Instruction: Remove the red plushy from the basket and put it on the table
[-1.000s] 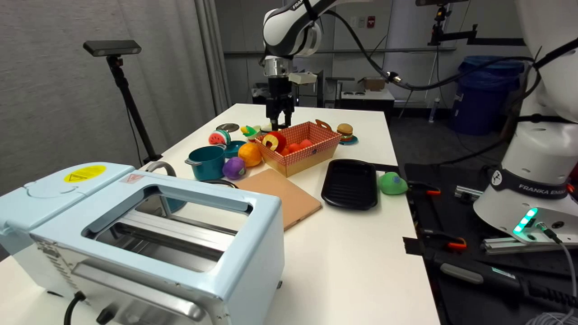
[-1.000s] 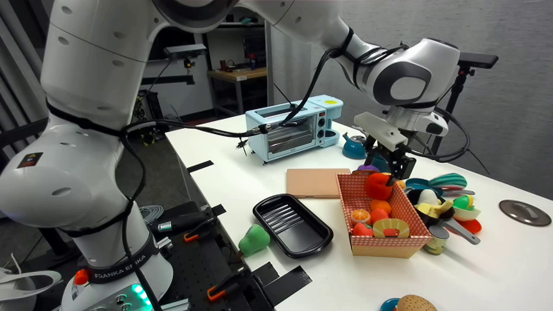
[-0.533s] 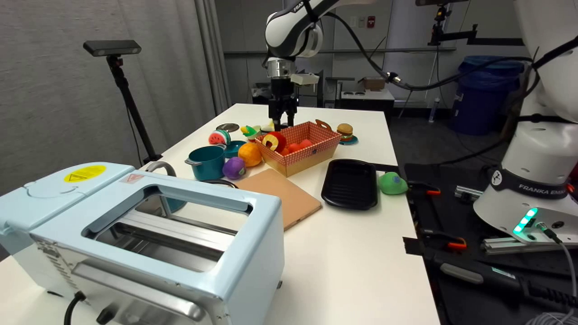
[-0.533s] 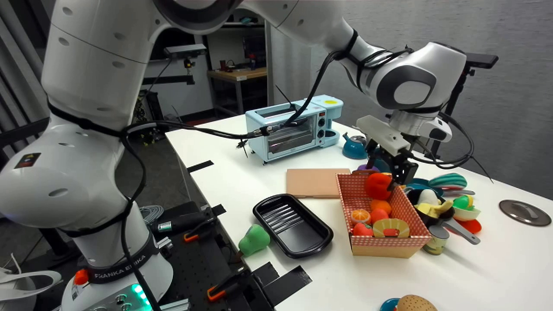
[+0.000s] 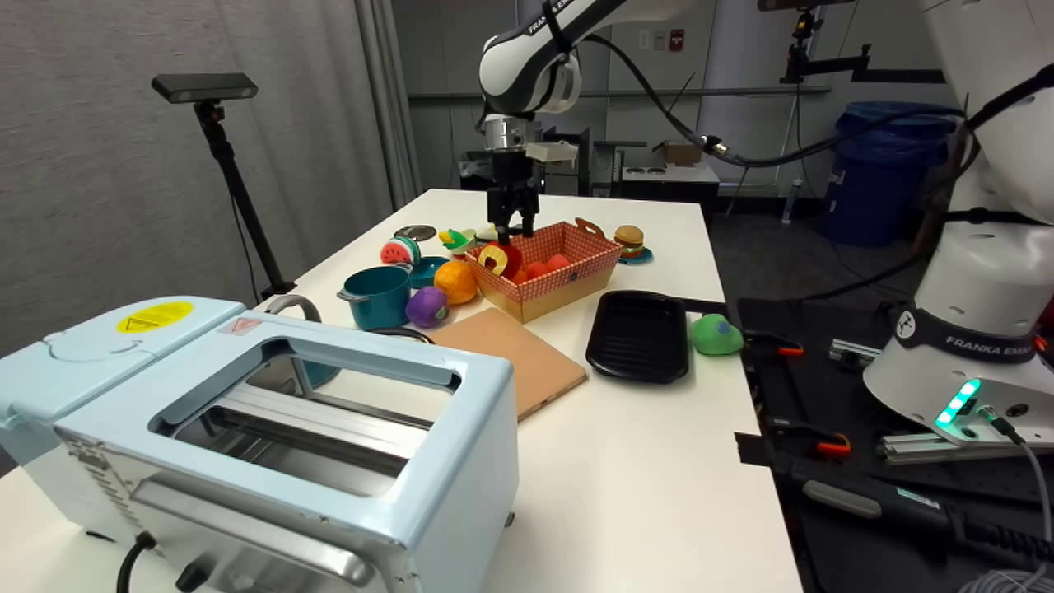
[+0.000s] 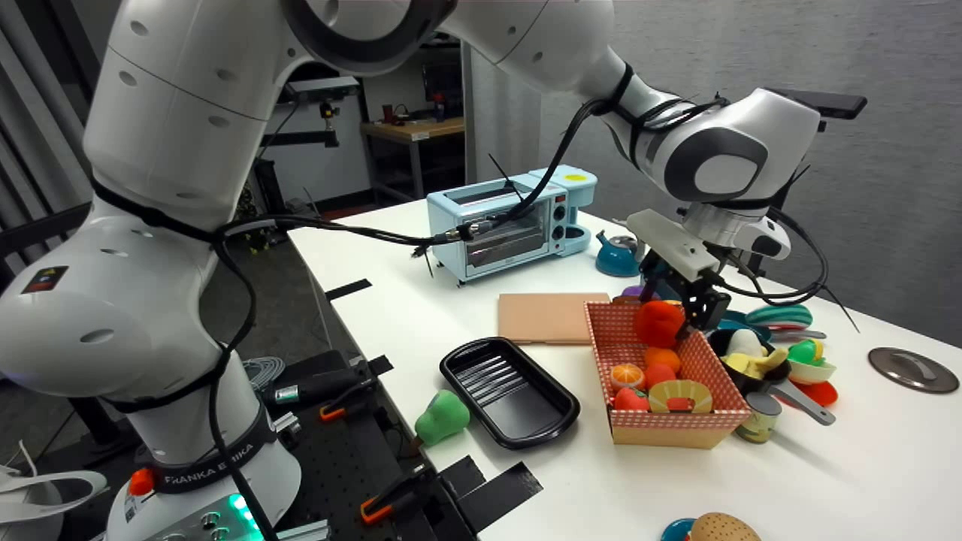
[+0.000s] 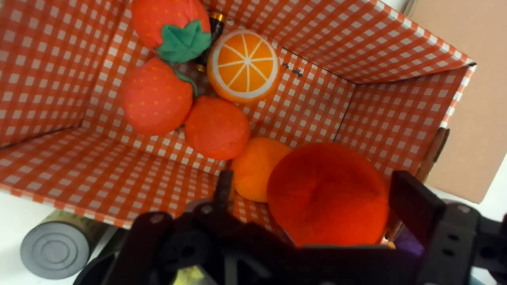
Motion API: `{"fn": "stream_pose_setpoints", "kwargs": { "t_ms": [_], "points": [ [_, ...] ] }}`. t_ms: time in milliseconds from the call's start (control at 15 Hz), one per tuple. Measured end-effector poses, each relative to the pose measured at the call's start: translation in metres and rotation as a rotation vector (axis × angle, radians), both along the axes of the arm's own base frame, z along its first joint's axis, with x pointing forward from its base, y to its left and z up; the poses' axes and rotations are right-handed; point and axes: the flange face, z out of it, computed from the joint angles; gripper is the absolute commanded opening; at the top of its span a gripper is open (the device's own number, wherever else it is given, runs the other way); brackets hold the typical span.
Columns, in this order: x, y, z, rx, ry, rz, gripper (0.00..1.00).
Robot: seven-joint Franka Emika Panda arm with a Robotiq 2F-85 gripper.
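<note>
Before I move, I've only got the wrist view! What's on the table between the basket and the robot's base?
Observer: A black tray lies there, apart from the basket, in both exterior views.
Operator: Ooh! And is anything on the other side of the tray?
Observer: Yes, a green toy, right by the edge of the table.
Operator: My picture makes the red plushy look all red. Is it?
Observer: Yes. In an exterior view, the pale yellow part in front of the red plushy is the basket's handle.
</note>
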Motion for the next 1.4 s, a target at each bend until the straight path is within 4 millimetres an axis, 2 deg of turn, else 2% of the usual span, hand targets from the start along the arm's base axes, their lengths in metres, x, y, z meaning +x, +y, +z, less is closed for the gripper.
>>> {"fn": "stream_pose_setpoints", "kwargs": {
  "t_ms": [600, 1333, 1400],
  "points": [
    [0.026, 0.024, -0.016, 0.03, 0.032, 0.056, 1.0],
    [0.043, 0.017, -0.017, 0.038, 0.034, 0.06, 1.0],
    [0.044, 0.016, -0.018, 0.039, 0.034, 0.059, 0.76]
  ]
}}
